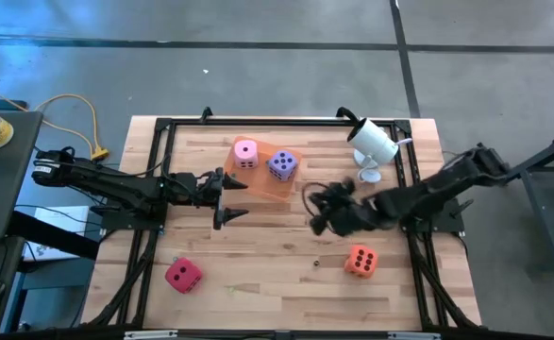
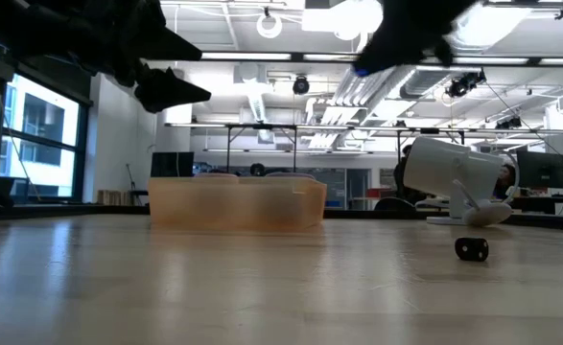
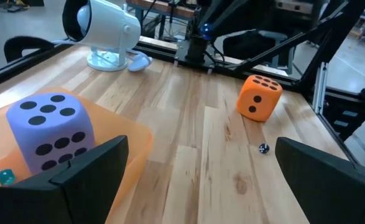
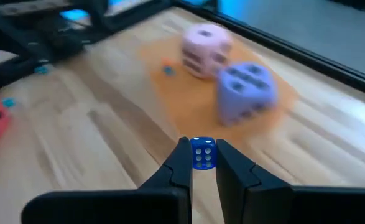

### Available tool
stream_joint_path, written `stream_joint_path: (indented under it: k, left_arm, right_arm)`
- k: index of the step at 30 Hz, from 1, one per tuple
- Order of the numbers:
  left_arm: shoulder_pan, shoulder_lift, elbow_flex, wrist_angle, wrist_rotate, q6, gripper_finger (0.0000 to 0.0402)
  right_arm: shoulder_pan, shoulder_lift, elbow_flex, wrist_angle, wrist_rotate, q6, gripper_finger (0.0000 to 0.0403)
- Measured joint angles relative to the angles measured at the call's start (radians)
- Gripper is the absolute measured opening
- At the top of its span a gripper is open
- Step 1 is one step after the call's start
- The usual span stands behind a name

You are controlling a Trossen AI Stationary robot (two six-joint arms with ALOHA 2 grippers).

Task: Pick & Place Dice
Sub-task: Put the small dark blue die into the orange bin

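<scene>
The pink die and the lavender die sit on the flat orange tray. On the bare wood, the red die lies near the left front and the orange die near the right front. My left gripper hovers open just beside the tray's near-left edge, holding nothing. My right gripper is raised over the table's middle, right of the tray, shut on a tiny blue die. In the left wrist view the lavender die is close ahead and the orange die farther off. My right gripper pinches the tiny blue die by two opposite faces between the free ends of its two fingers. The die is lifted clear of the table, with its white-pipped face toward the wrist camera.
A white camera-like device stands at the far right of the table. A tiny dark die lies on the wood left of the orange die, and a tiny teal one sits on the tray. Black frame rails border the table.
</scene>
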Motion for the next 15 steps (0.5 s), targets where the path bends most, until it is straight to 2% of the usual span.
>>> stream_joint_path:
  k: [3,8,10,15]
  left_arm:
    - [0.0,0.0,0.0,0.0,0.0,-0.008,0.0395]
    - [-0.015,0.0,0.0,0.003,0.0,-0.007,0.0395]
    - [-0.024,0.0,0.0,0.003,0.0,0.007,0.0395]
    - [-0.046,0.0,0.0,-0.001,0.0,0.016,0.0395]
  right_arm:
    - [-0.103,0.06,0.001,0.176,-0.129,-0.129,0.0028]
    - [-0.251,0.205,0.0,0.309,-0.313,-0.199,0.0028]
    - [-0.285,0.264,-0.001,0.384,-0.399,-0.28,0.0028]
    - [-0.318,0.356,0.0,0.456,-0.429,-0.311,0.0028]
